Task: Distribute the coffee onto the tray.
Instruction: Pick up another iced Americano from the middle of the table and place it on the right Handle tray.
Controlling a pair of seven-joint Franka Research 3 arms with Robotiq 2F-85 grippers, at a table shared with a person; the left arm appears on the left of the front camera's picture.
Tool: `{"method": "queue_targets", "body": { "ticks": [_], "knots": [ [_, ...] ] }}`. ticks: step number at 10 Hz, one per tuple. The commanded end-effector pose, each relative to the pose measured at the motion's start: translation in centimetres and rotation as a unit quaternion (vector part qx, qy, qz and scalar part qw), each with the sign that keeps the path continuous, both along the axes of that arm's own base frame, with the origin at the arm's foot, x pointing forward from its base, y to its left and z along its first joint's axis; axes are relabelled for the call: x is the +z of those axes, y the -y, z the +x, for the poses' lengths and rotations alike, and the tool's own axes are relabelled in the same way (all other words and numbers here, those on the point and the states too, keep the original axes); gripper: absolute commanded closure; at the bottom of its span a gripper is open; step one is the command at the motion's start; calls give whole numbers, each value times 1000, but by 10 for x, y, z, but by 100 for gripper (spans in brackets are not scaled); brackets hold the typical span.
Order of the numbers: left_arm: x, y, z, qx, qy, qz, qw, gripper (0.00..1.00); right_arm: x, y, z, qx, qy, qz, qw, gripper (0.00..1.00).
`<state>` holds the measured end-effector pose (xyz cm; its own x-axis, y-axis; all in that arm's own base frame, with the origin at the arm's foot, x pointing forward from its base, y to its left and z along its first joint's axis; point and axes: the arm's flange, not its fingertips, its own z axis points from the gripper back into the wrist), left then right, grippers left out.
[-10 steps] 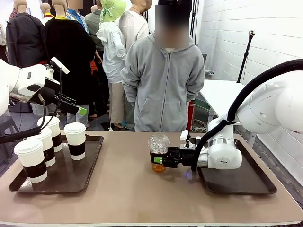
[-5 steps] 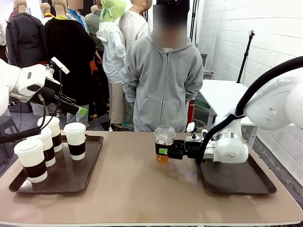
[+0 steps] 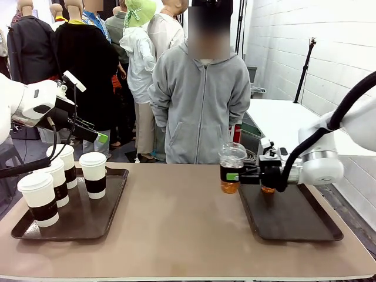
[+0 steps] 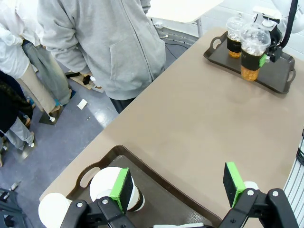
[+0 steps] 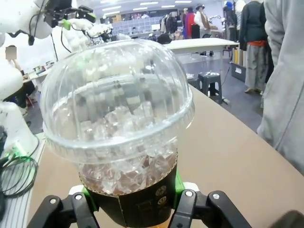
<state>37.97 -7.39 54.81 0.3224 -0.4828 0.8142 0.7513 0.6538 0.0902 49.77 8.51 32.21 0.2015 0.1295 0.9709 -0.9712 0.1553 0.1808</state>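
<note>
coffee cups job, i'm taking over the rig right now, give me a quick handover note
Right pincer: shut on a clear dome-lidded cup, held in the air at the left edge of the right tray.
Left pincer: open, empty, raised above the left tray.
Things: four white lidded cups stand on the left tray; the second clear cup already stands on the right tray, at its far end.
Done: one clear cup delivered to the right tray.
Left: set the held cup down on the right tray and release it. The person stands at the far side, taking no part.
</note>
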Motion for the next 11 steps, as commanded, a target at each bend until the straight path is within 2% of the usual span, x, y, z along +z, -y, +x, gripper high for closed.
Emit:
{"method": "queue_targets", "body": {
  "ticks": [1, 5, 11],
  "knots": [
    [-2, -1, 2, -1, -2, -3, 1000, 0, 6, 28, -9, 14, 1, 5, 1000, 35],
    [-2, -1, 2, -1, -2, -3, 1000, 0, -6, 88, -19, 27, 11, -17, 999, 35],
    [-2, -1, 2, -1, -2, -3, 1000, 0, -49, 118, -32, 13, 16, -25, 999, 35]
  ]
}}
